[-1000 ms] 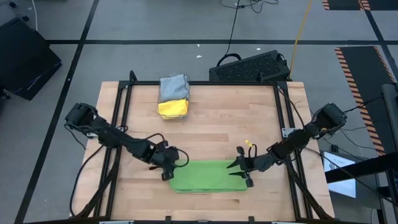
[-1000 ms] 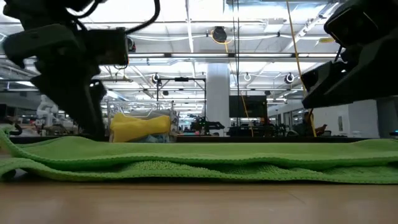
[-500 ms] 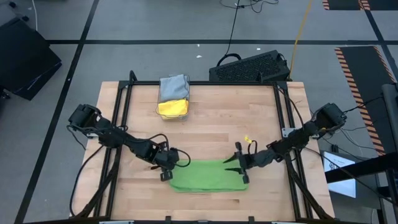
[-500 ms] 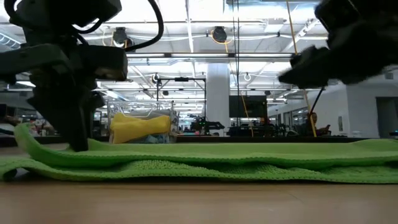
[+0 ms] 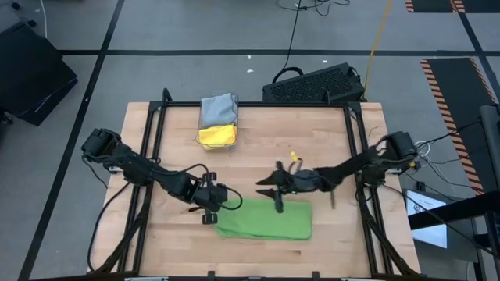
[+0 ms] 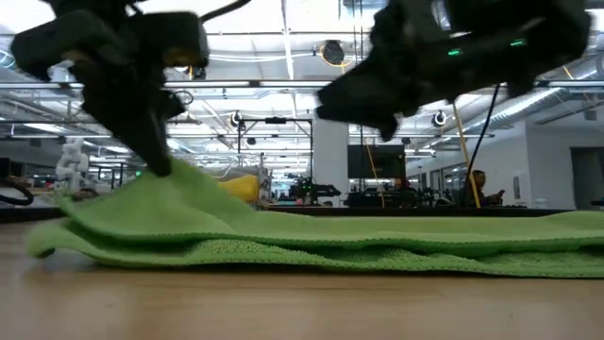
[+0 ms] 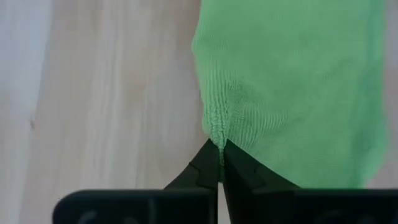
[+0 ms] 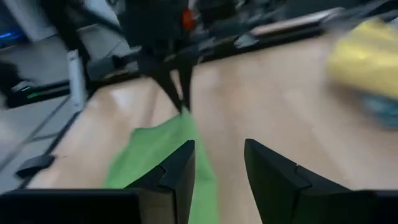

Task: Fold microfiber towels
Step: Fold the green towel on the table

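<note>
The bright green towel [image 5: 266,222] lies flat near the front of the counter [image 5: 328,140], between the two arms, so each can take one end. The left tool [image 7: 219,163] is pressed together on the towel's left edge, pinching a small ridge of cloth; in the low view that corner rides up off the wood, likely the start of a fold toward the right. The right tool [image 5: 275,187] hangs just beyond the towel's far edge, fingers spread and empty. A yellow towel [image 5: 216,134] and a grey towel [image 5: 218,108] wait in the clear bin [image 5: 220,144] at the far left.
</note>
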Action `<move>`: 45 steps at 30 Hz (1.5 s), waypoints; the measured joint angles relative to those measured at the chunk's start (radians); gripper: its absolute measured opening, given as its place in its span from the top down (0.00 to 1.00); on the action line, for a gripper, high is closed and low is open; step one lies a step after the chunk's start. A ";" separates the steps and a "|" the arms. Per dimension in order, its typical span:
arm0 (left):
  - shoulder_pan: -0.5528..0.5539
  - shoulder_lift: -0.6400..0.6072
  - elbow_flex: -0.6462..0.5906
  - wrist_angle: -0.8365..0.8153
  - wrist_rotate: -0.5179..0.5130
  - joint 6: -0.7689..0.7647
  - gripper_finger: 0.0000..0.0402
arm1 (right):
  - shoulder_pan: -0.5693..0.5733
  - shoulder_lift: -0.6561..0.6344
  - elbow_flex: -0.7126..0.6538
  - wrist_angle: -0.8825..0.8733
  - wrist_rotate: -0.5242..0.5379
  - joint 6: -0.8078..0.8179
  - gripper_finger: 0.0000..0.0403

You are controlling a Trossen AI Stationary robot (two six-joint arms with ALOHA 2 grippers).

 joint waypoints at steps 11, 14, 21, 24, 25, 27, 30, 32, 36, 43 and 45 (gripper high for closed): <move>-0.035 0.002 0.091 -0.038 -0.046 0.133 0.97 | -0.137 0.336 0.414 -0.183 -0.538 -0.025 0.67; -0.056 0.002 0.097 -0.032 -0.048 0.133 0.96 | -0.151 0.377 0.479 -0.205 -0.579 -0.047 0.62; -0.089 0.002 0.097 -0.023 -0.080 0.100 0.97 | -0.168 0.430 0.531 -0.213 -0.668 -0.025 0.43; -0.092 0.002 0.097 -0.018 -0.090 0.092 0.96 | -0.168 0.451 0.536 -0.205 -0.699 0.004 0.39; -0.092 0.002 0.097 -0.014 -0.090 0.090 0.97 | -0.167 0.458 0.536 -0.202 -0.700 0.005 0.39; -0.092 0.002 0.097 -0.009 -0.090 0.090 0.99 | -0.166 0.469 0.536 -0.199 -0.700 0.003 0.41; -0.092 0.002 0.097 -0.001 -0.090 0.083 0.98 | -0.166 0.475 0.536 -0.180 -0.699 -0.014 0.49; -0.092 0.002 0.097 -0.001 -0.090 0.073 0.96 | -0.167 0.475 0.536 -0.177 -0.699 -0.044 0.59; -0.092 0.002 0.097 0.004 -0.105 0.027 0.97 | -0.167 0.475 0.536 -0.166 -0.702 -0.090 0.85; -0.112 0.002 0.097 -0.070 -0.184 -0.250 0.84 | -0.177 0.434 0.530 -0.279 -0.709 -0.199 0.97; -0.135 0.002 0.095 -0.113 -0.206 -0.346 0.74 | -0.177 0.398 0.531 -0.366 -0.657 -0.264 0.99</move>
